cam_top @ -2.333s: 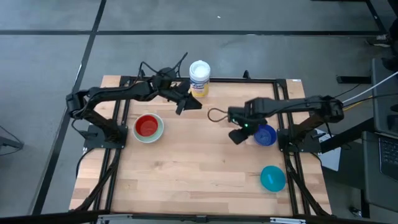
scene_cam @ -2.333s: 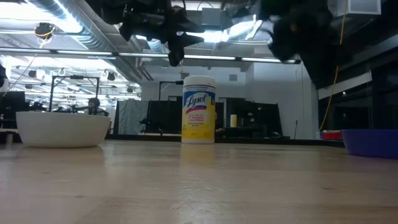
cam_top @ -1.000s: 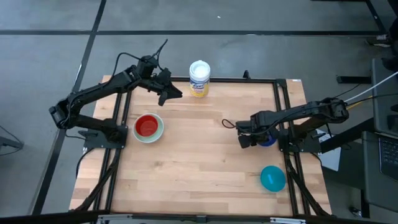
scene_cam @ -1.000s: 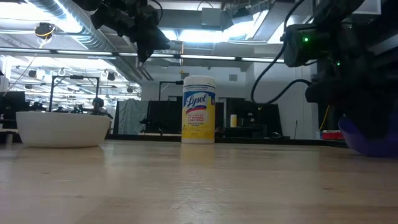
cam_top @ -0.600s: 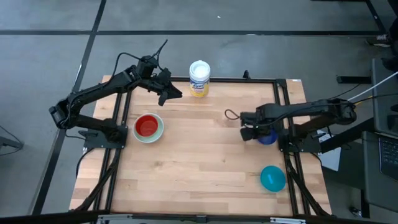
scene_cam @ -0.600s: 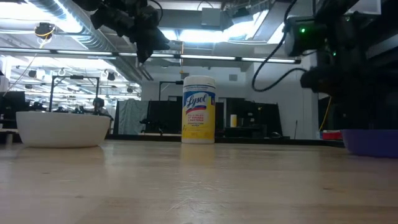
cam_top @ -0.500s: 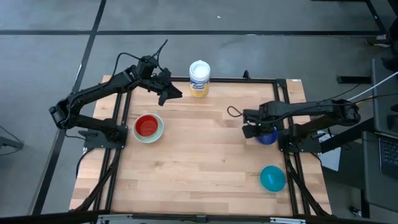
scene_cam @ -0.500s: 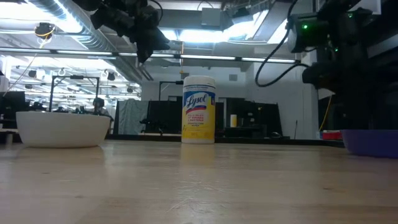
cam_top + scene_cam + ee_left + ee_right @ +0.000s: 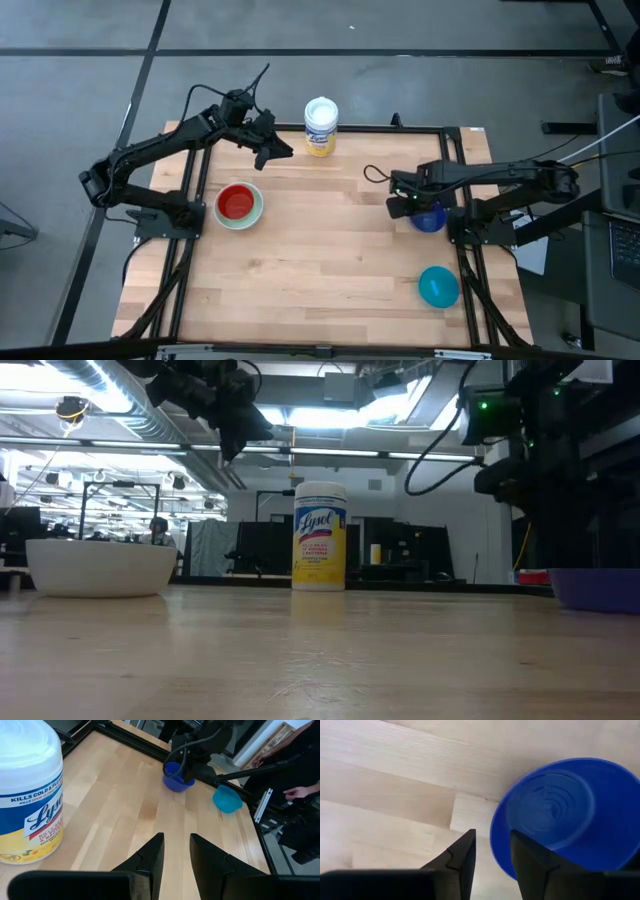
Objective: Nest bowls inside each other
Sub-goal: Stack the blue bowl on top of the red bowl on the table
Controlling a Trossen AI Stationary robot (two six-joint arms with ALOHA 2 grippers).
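Note:
A dark blue bowl (image 9: 432, 219) (image 9: 560, 815) sits upright on its base near the table's right edge. My right gripper (image 9: 401, 207) (image 9: 492, 854) hangs above the bowl's left rim, pointing down, open and holding nothing. The teal bowl (image 9: 438, 286) stands at the near right. The red bowl (image 9: 237, 203) sits inside the white bowl (image 9: 100, 567) at the left. My left gripper (image 9: 284, 152) (image 9: 176, 851) waits high over the far left, open with nothing between its fingers.
A white-lidded canister (image 9: 320, 125) (image 9: 320, 536) with a yellow label stands at the table's far edge, close to my left gripper. Bare wood (image 9: 320, 250) lies between the bowls. A black frame (image 9: 455, 160) borders the table.
My right gripper has come down beside the blue bowl and shifted toward the table's right edge. It now hangs over the bowl's left rim. The blue bowl stays on the table.

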